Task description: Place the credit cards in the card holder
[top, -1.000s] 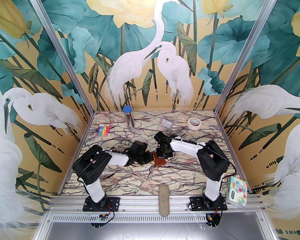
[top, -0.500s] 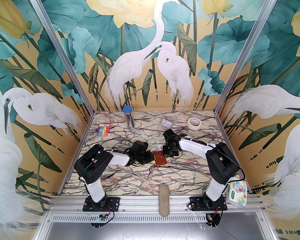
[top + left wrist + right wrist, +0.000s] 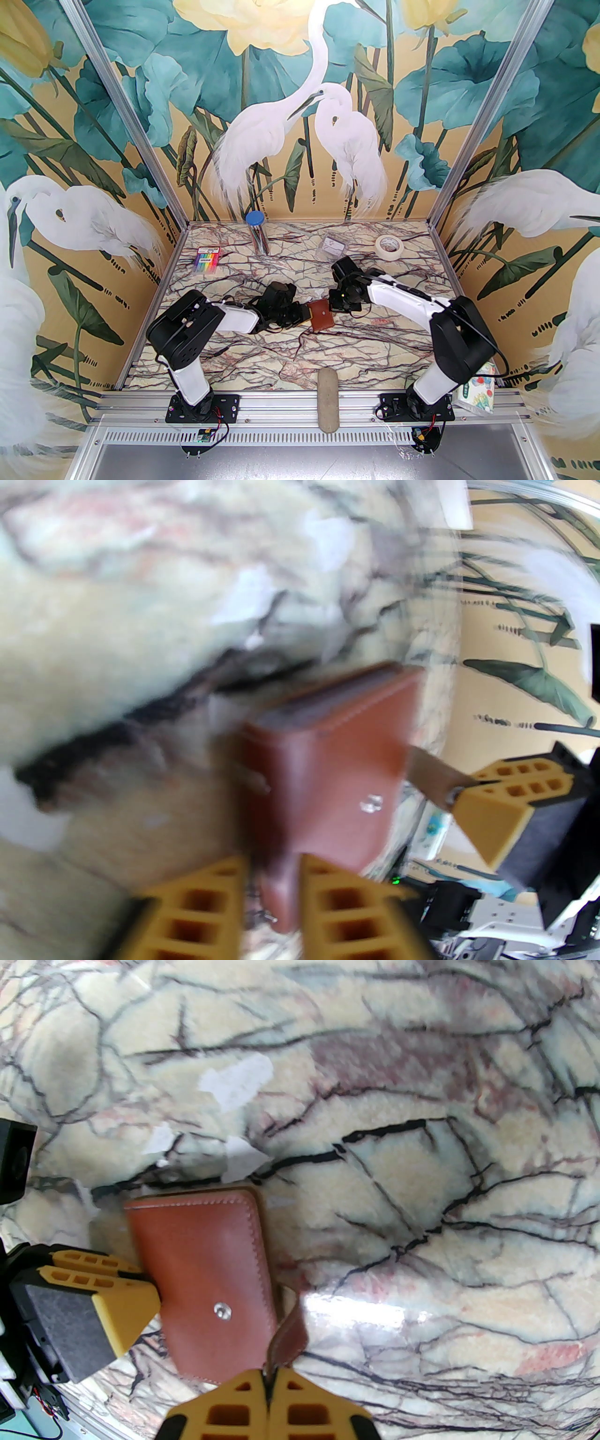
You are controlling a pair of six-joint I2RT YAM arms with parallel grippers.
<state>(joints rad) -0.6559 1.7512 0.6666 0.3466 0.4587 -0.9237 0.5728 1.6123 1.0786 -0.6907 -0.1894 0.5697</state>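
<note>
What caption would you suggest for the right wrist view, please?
Right gripper pinches the snap tab of the brown leather card holder held by the left gripper just above the marble table.

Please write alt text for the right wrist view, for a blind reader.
A folded reddish-brown leather card holder over a marble-patterned table; the right gripper, jaws shut, pinches its strap, and the left gripper is at its left edge.

A rainbow pen pack (image 3: 206, 260), a blue-lidded tube (image 3: 257, 232), a plastic wrapper (image 3: 332, 247) and a masking-tape roll (image 3: 389, 245) are resting along the far side of the counter (image 3: 262, 356); a tissue pack (image 3: 478, 391) is sitting near-right.
</note>
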